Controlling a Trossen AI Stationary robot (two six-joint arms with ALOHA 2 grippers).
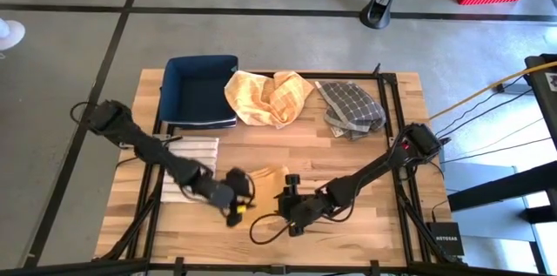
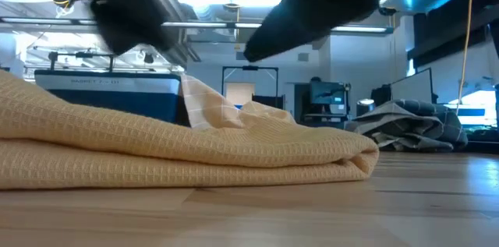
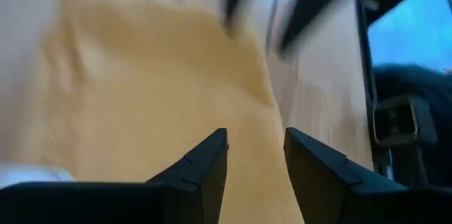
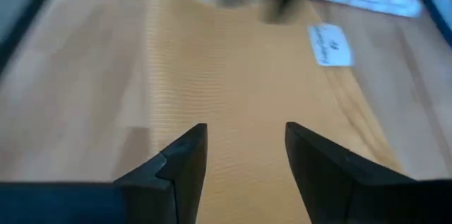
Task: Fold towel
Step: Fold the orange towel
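i've got both arms low over the front of the bench [image 1: 383, 137]. left pincer [image 1: 237, 199] sits at the near-left edge of the yellow towel [image 1: 268, 178], right pincer [image 1: 291, 215] at its near-right side. wrist cams: left pincer's fingers [image 3: 205, 164] parted w/ a clear gap, towel cloth under them, nothing clamped; same on the right, fingers [image 4: 185, 157] apart over ribbed yellow cloth, a white label [image 4: 329, 44] further along. low cam shows the towel lying doubled, fold edge rounded toward the right, flat on the wood. behind it, along the back edge: blue bin [image 1: 200, 89], a crumpled orange-check cloth [image 1: 268, 95], a grey-check cloth [image 1: 351, 106]. folded white striped towel [image 1: 193, 154] lies just beside the left arm. open wood btwn my towel and the back row, and more off to the right front.
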